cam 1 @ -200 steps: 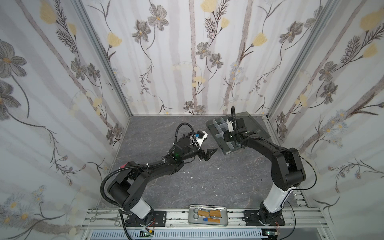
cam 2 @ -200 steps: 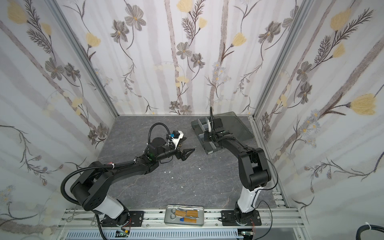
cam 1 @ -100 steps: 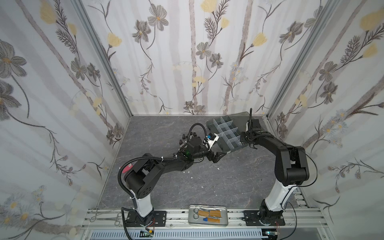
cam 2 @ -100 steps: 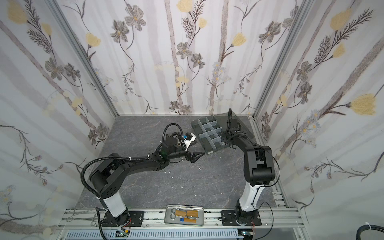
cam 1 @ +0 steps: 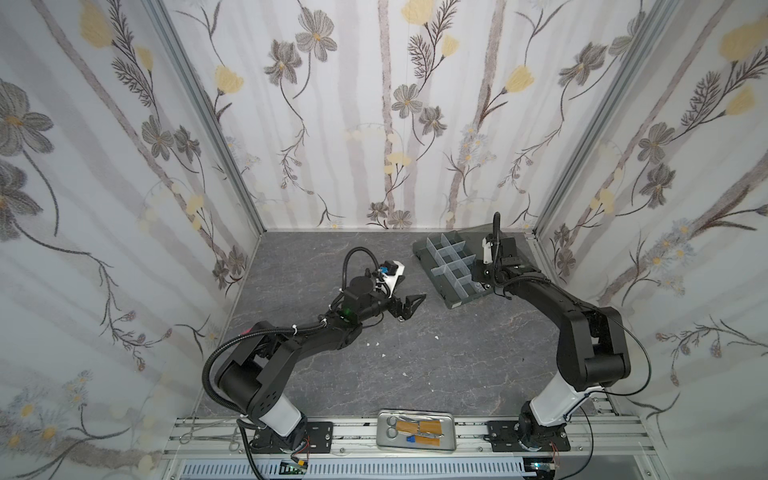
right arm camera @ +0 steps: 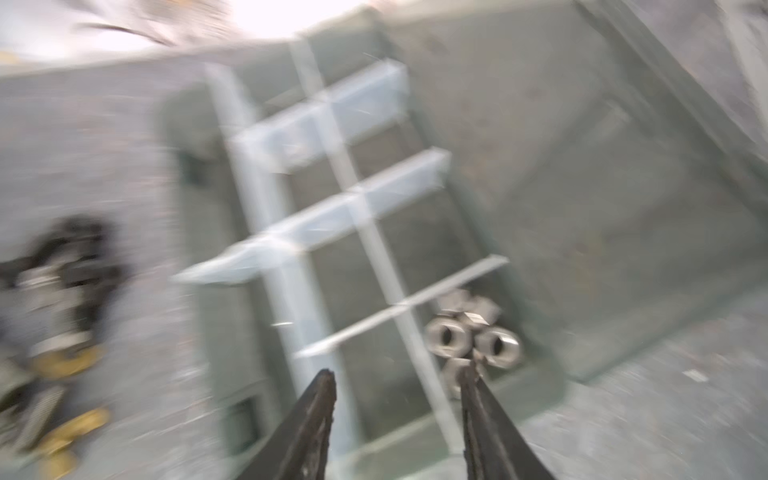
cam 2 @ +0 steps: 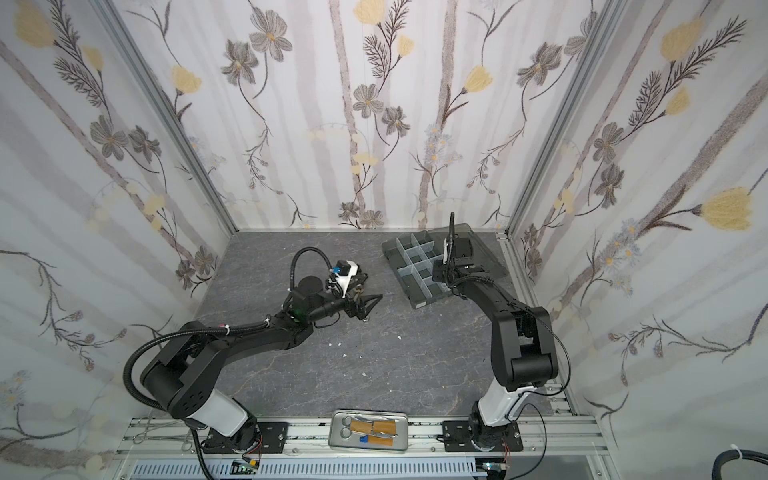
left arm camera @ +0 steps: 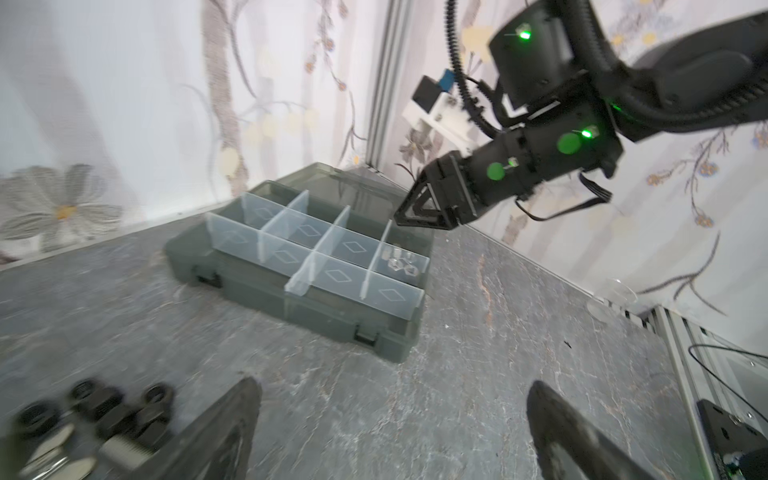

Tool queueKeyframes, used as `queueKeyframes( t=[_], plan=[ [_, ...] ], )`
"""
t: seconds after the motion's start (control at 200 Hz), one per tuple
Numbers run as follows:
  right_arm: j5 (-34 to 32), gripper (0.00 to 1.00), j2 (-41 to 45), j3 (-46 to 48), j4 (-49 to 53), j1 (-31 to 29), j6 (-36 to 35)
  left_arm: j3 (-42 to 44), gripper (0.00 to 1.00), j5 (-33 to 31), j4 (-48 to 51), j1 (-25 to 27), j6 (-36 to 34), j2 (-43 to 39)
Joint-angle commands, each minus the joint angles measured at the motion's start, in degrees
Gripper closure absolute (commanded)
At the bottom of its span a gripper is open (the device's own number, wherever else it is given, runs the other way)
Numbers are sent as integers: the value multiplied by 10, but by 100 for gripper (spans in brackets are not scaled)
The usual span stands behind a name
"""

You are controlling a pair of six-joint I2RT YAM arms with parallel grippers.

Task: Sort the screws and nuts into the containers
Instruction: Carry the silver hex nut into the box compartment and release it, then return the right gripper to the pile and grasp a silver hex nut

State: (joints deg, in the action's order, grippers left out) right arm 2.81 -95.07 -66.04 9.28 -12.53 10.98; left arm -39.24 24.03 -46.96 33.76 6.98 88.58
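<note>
The dark grey marbled counter (cam 1: 457, 365) carries one grey translucent organizer box (cam 1: 440, 261) at its far right corner, with the smoky lid (cam 2: 488, 259) laid open behind it toward the wall. Pale partitions divide the box into eight cells, two rows of four. A diamond outline shows in each cell seen by the left wrist camera, and a pale patch on the box's near end wall is too small to read. One flat metal tray (cam 1: 415, 448) sits on the front rail and holds one pair of scissors (cam 1: 392, 427). The left gripper (cam 1: 409, 305) hangs low over mid-counter, jaws spread wide and holding nothing. The right gripper (right arm camera: 399, 374) is poised above the near end of the box, jaws parted with nothing between them. Loose fasteners (left arm camera: 104, 411), black and brass-coloured, lie heaped on the counter just beside the left gripper, too blurred to count. At least five silver hex nuts (right arm camera: 471, 322) are clustered in the near corner cell on the lid side, below the right gripper.
</note>
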Motion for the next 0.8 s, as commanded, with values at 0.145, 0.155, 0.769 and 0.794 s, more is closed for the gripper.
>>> queueKeyframes(
  t=[0.145, 0.155, 0.769, 0.794],
  plan=[
    [136, 49, -12, 62, -142, -159, -100, 100, 0, -50, 30, -85, 80, -107],
    [139, 49, -15, 64, -144, -164, -105, 103, 0, -49, 35, -87, 80, -112],
    [120, 40, -131, 84, -182, -273, -219, 136, 0, -108, 108, -95, 64, -161],
    [117, 40, -135, 82, -179, -275, -220, 134, 0, -109, 109, -95, 63, -152]
  ],
)
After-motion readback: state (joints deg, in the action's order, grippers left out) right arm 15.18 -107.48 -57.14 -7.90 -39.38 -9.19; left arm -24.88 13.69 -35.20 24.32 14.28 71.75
